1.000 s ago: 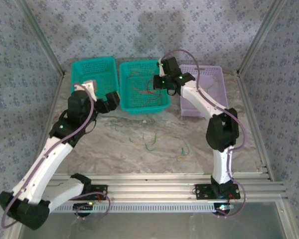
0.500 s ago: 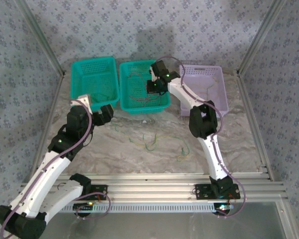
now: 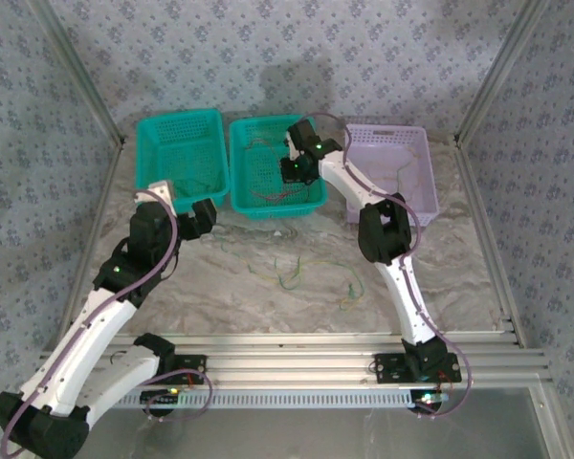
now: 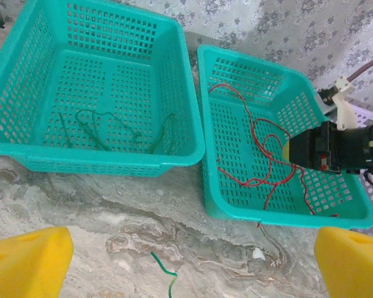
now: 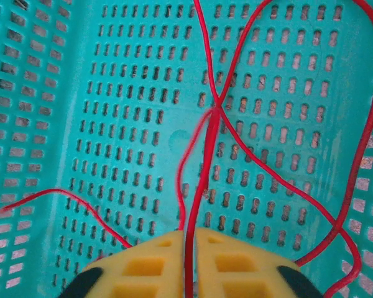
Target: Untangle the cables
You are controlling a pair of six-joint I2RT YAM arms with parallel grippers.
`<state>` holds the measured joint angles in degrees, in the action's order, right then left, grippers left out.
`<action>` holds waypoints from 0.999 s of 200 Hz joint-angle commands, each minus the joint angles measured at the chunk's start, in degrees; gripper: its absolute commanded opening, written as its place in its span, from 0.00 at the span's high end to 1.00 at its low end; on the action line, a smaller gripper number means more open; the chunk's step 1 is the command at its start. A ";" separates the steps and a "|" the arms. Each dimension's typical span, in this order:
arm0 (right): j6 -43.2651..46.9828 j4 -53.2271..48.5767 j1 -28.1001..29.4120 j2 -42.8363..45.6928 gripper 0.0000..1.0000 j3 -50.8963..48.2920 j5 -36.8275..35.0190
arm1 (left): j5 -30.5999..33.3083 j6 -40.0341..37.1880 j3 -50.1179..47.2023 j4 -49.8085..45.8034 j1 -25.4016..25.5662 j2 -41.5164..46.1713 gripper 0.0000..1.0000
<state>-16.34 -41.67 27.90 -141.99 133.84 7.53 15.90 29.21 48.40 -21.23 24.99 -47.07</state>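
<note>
Several red cables (image 4: 261,155) lie tangled in the middle teal basket (image 3: 311,196). My right gripper (image 3: 298,169) hangs low inside that basket, and in its wrist view it (image 5: 191,233) is shut on one red cable (image 5: 206,149) that runs up between its yellow pads. A thin green cable (image 4: 99,133) lies in the left teal basket (image 4: 174,152). Green and yellow cables (image 3: 289,277) are strewn on the marble table in front of the baskets. My left gripper (image 3: 203,215) hovers over the table just before the baskets and is open (image 4: 193,248), with a green cable end (image 4: 165,273) below it.
A pale purple basket (image 3: 416,186) stands to the right of the teal ones. Metal frame posts and patterned walls close in the sides and back. The right arm's black wrist (image 4: 342,152) reaches over the middle basket's right rim.
My right gripper has shifted slightly left and come down into the middle teal basket. My left gripper has drawn back a little toward the near side.
</note>
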 commanded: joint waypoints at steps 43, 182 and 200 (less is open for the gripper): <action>2.35 -1.75 1.36 4.34 0.63 4.99 -0.53 | 0.69 -0.34 0.29 0.56 0.03 -0.66 0.00; 6.67 12.22 7.33 51.73 0.41 -43.58 -10.01 | -0.94 3.98 3.71 -5.27 1.24 -1.89 0.00; 6.87 13.88 9.17 59.27 0.39 -53.06 -11.10 | -3.86 6.34 4.76 -7.04 1.37 -3.38 0.00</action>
<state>-10.81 -30.55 34.92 -89.86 90.61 -0.75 15.40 31.62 49.56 -24.69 25.96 -48.95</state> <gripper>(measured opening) 0.596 0.994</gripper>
